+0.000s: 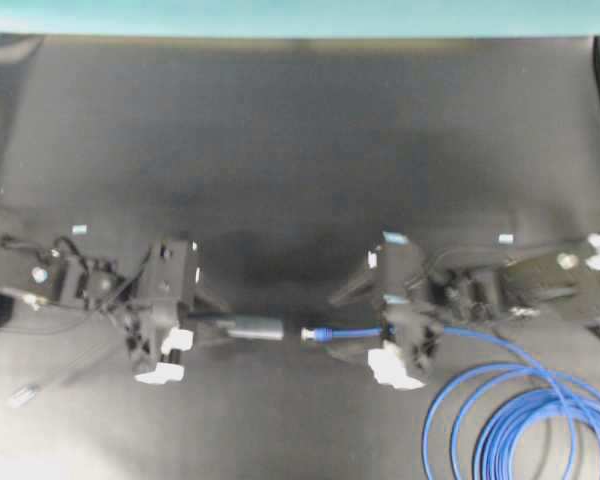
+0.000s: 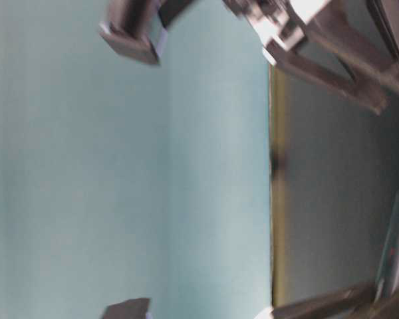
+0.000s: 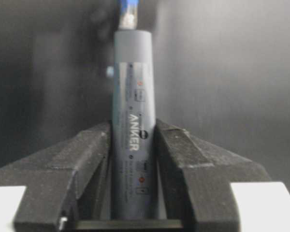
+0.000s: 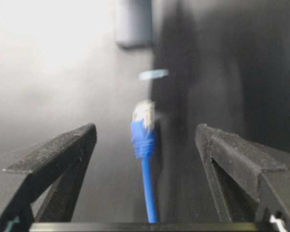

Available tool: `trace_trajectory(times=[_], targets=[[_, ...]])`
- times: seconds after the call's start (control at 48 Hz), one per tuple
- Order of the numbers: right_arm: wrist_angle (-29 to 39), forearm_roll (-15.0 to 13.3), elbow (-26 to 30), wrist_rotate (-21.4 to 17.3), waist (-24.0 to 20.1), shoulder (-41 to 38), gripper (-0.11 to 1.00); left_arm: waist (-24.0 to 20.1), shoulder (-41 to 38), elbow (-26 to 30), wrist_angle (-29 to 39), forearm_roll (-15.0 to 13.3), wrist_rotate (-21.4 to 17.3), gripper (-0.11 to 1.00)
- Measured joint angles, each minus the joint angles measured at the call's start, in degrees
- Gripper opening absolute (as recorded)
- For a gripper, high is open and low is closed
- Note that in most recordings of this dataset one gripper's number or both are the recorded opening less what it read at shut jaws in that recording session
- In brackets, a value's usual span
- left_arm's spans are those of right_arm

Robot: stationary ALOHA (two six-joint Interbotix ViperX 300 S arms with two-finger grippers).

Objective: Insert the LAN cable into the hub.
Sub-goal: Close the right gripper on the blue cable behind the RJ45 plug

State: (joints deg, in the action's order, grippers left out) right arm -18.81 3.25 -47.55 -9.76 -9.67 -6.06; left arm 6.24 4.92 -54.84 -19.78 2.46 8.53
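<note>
The hub (image 1: 245, 327), a slim dark-grey bar, lies horizontal in my left gripper (image 1: 215, 325), which is shut on its rear half. In the left wrist view the fingers (image 3: 94, 150) clamp both sides of the hub (image 3: 133, 96). The LAN cable's plug (image 1: 310, 335) points at the hub's free end, with a small gap in the overhead view. My right gripper (image 1: 355, 328) is open. In the right wrist view the blue cable (image 4: 147, 183) runs between the wide-apart jaws untouched, its plug (image 4: 144, 113) short of the hub (image 4: 134, 24).
The cable's loose blue coils (image 1: 525, 420) lie at the front right. The hub's thin grey lead ends in a small silver plug (image 1: 22, 396) at the front left. The table-level view is blurred and shows only arm parts (image 2: 332, 60) and part of the hub.
</note>
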Motion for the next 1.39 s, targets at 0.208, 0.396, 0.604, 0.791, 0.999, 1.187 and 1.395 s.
trace_trajectory(times=[0.208, 0.396, 0.604, 0.791, 0.999, 1.187, 1.395], targets=[[-0.26, 0.0, 0.88, 0.09, 1.14, -2.46, 0.79, 0.0, 3.08, -0.97, 2.81, 0.0, 0.62, 0.28], [0.79, 0.0, 1.05, 0.09, 1.05, -2.55, 0.79, 0.0, 3.34, -1.32, 2.29, 0.0, 0.7, 0.28], [1.49, 0.0, 2.02, 1.49, 0.53, -3.69, 0.78, 0.0, 3.43, -1.41, -0.97, 0.0, 0.79, 0.28], [2.55, -0.09, 3.69, 2.99, 0.18, -5.27, 0.74, -0.18, 3.52, -1.85, -1.14, 0.0, 0.79, 0.28], [3.6, -0.09, 4.57, 3.16, 0.18, -6.68, 0.68, -0.26, 3.78, -2.46, -1.14, 0.0, 1.23, 0.28], [5.8, -0.26, 4.66, 3.25, -0.88, -7.21, 0.68, -0.26, 3.78, -2.46, -1.14, -0.09, 1.49, 0.28], [6.59, -0.26, 4.92, 3.34, -0.88, -7.38, 0.66, -0.35, 3.78, -2.55, -1.14, 0.0, 1.49, 0.28]])
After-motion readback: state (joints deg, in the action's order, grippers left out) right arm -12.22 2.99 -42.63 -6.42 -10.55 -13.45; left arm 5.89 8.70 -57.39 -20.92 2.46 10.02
